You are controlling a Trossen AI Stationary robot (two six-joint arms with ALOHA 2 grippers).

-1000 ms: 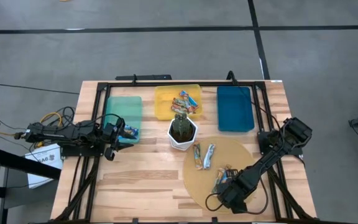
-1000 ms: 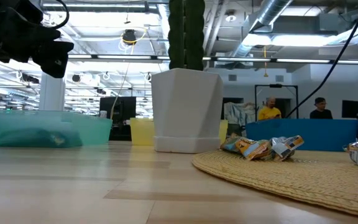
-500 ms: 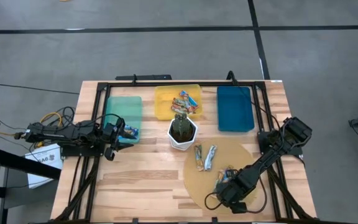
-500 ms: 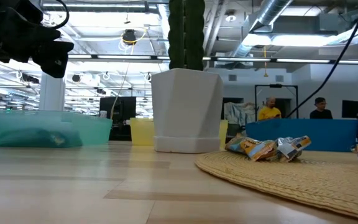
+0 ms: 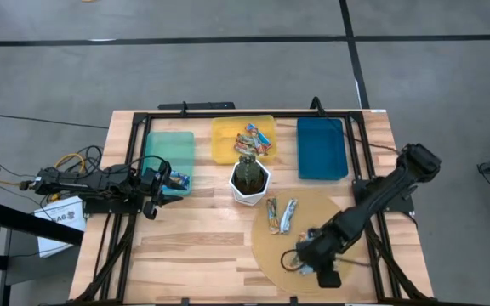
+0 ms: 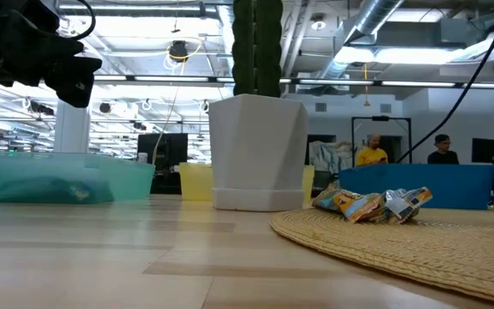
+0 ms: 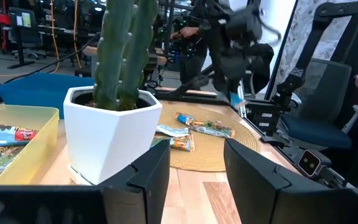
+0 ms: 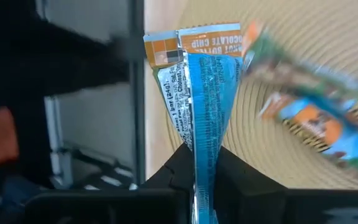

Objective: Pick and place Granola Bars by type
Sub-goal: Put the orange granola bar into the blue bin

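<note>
My right gripper (image 8: 199, 163) is shut on a blue-and-orange granola bar (image 8: 201, 93) above the round woven mat (image 5: 266, 251). In the left wrist view this bar (image 7: 237, 98) hangs under the right gripper (image 7: 240, 74). Two more bars (image 5: 279, 213) lie flat on the mat's far part, and two others lie close to the held one. Several bars (image 5: 256, 138) lie in the yellow bin (image 5: 224, 140), and one (image 5: 179, 180) in the teal bin (image 5: 167, 153). My left gripper (image 5: 162, 189) hovers open over the teal bin's near end. My right gripper pinches one end of the bar (image 8: 199, 144) between its two fingers, with the wrapper edge-on between them. The fingers come from above, pointing down. The bar hangs below them, clear of the mat.
A white pot (image 5: 250, 180) with a cactus stands between the yellow bin and the mat. The blue bin (image 5: 321, 149) sits at the far right. A black frame (image 5: 228, 115) runs around the table's edges. People stand in the room beyond (image 6: 371, 150).
My right arm has risen and swung, bringing its gripper up off the mat's near part and slightly toward the far edge, with the bar in its hold. The loose bars on the mat have shifted a little.
</note>
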